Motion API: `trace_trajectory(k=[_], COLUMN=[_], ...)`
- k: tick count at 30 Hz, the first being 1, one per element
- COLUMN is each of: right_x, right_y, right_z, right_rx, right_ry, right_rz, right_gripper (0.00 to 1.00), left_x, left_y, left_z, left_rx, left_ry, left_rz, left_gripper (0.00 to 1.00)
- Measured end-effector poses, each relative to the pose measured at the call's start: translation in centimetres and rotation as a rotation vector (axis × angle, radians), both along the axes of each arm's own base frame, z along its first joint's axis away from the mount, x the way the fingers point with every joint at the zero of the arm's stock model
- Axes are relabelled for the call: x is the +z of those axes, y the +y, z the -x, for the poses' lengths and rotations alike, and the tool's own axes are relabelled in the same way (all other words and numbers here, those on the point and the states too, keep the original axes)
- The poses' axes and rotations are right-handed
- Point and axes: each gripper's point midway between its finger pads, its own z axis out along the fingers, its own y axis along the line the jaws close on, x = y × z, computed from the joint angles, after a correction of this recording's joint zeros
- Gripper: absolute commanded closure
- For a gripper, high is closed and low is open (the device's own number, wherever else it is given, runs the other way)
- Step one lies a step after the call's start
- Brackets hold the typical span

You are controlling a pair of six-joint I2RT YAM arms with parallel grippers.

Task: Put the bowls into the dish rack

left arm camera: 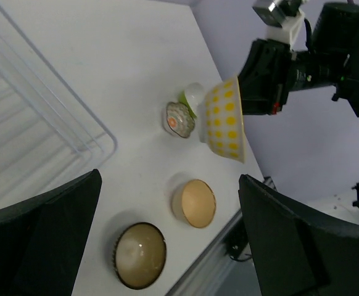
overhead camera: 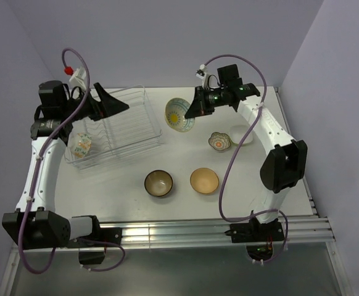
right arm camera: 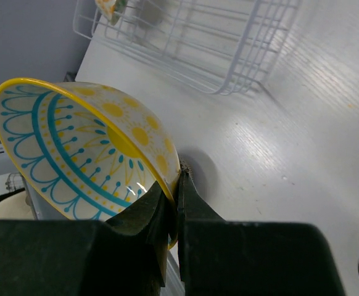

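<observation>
Blue-green patterned bowl [overhead camera: 177,115], tilted, rim pinched in right gripper [right arm camera: 177,187]

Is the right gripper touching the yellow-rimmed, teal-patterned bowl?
Touching. Right wrist view: the right gripper pinches the yellow-rimmed, teal-patterned bowl by its rim, no gap.

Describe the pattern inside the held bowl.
The bowl shows teal arcs and dots, yellow rim; best in right wrist view.

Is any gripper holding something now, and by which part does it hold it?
The right gripper holds the yellow-and-teal patterned bowl by its rim, one finger inside, one outside. The left gripper is open and holds nothing.
</observation>
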Motion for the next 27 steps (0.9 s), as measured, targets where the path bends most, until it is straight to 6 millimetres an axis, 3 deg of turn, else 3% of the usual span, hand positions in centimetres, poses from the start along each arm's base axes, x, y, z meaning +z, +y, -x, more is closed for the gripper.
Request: trace_trajectory(k=[9,16,23,27], right_x=[0.3,-0.7,-1.0,-1.0], right_y=[4.3,6.0,6.8,7.1], right_z=[1.8,2.6,2.9,3.0], right_rx=[0.089,0.124,0.138,0.142], right_ry=[0.009,0.043,0.051,0.049], right_rz=[-0.043,-0.043,-0.045,-0.048], right_gripper=[1.0,1.0,1.0,1.0], left_x=[-3.1,-3.8,-4.4,-5.8], left_y=[-6.8,-8.0,-9.2,-9.3], left_z=[3.4,3.3,3.1,3.0], left_rx=[-0.153,-0.149,-0.141,-0.131], left_ry=[0.127,0.212,0.218,0.24], left_rz=[0.132,0.24,0.224,0.229], left_gripper=[0.0,0.0,0.01,0.05])
